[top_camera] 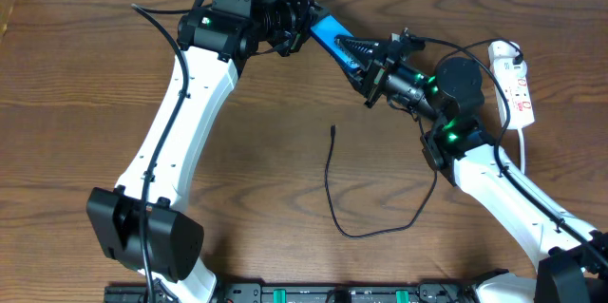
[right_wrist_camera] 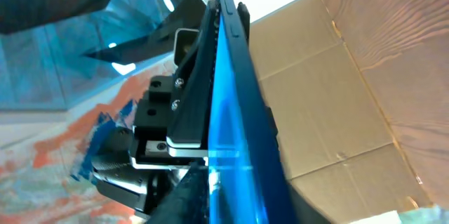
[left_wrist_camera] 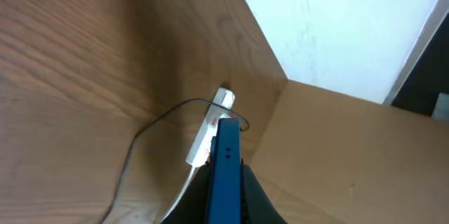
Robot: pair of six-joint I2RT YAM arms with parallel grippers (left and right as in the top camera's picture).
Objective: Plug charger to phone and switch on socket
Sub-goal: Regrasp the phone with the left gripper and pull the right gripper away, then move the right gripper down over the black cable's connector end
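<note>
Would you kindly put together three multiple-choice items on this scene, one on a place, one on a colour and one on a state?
1. Where does the socket lie?
A) beside the right arm
B) between the arms' bases
C) by the left arm's base

2. What colour is the phone screen?
A) red
B) blue
C) green

3. The charger plug tip is:
A) in the phone
B) lying free on the table
C) pinched in the jaws

Answers: 1 A, the white strip sits near the table's right edge. 2 B, it shows bright blue overhead. 3 B, the tip rests on bare wood, apart from the phone.
</note>
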